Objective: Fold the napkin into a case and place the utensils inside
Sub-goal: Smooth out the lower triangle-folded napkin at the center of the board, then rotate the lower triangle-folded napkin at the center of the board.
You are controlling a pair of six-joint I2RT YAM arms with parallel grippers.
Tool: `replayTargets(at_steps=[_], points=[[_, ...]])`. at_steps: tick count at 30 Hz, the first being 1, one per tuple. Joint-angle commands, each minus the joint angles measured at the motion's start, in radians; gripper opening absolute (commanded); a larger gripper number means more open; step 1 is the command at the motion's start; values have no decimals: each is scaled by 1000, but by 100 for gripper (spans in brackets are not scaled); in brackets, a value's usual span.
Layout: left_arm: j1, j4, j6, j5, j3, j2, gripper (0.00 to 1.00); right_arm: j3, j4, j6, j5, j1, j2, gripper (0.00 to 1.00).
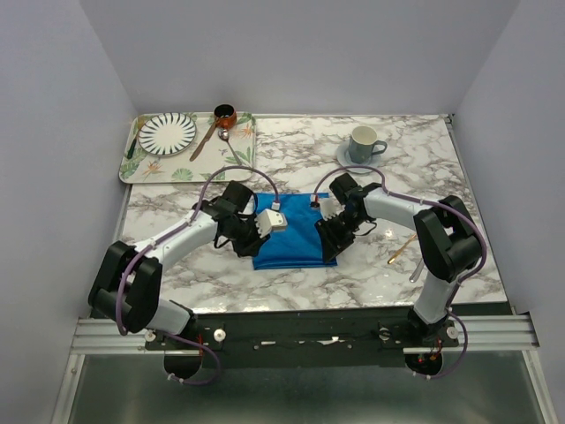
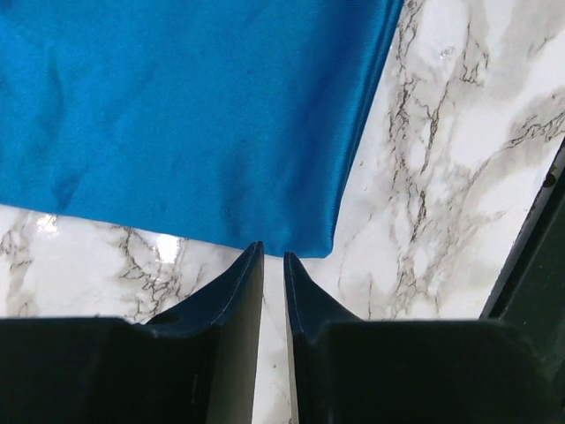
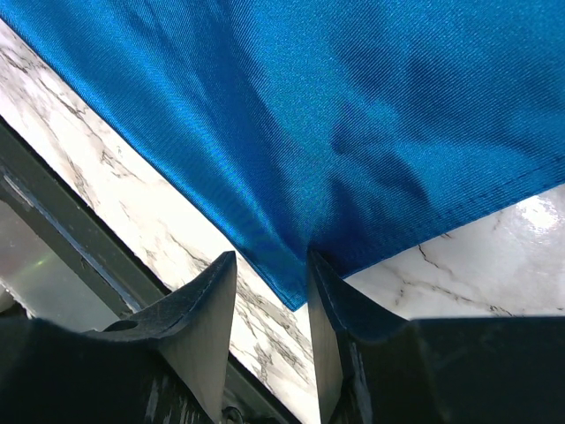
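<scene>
I count one blue napkin [image 1: 296, 237], lying flat on the marble table [image 1: 291, 163] between my two arms. My left gripper [image 2: 274, 254] sits at one near corner, its jaws almost pressed together with only a thin slit and no cloth in it. My right gripper [image 3: 272, 269] is at the other near corner. Its jaws stand apart, with the cloth's tip lying in the gap. Two utensils wait to the right of the napkin, a gold spoon [image 1: 402, 249] and a silver one [image 1: 415, 269]. Farther back I see one mug [image 1: 364, 143] and one tray [image 1: 132, 168] carrying one striped plate [image 1: 167, 132], one brown pot [image 1: 225, 115] and one brown-handled spoon [image 1: 207, 139].
</scene>
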Motion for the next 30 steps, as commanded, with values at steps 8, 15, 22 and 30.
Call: replayTargets(at_steps=[8, 15, 22, 30], points=[[-101, 8, 80, -107, -65, 75, 26, 16, -33, -23, 51, -9, 37, 46], [-158, -11, 74, -138, -78, 87, 25, 45, -48, -37, 67, -29, 51, 47], [-302, -28, -39, -128, -30, 121, 24, 167, -141, -19, -4, -141, -30, 63], [-508, -25, -213, -38, 147, 213, 30, 144, -241, -39, -19, -273, -113, 72]])
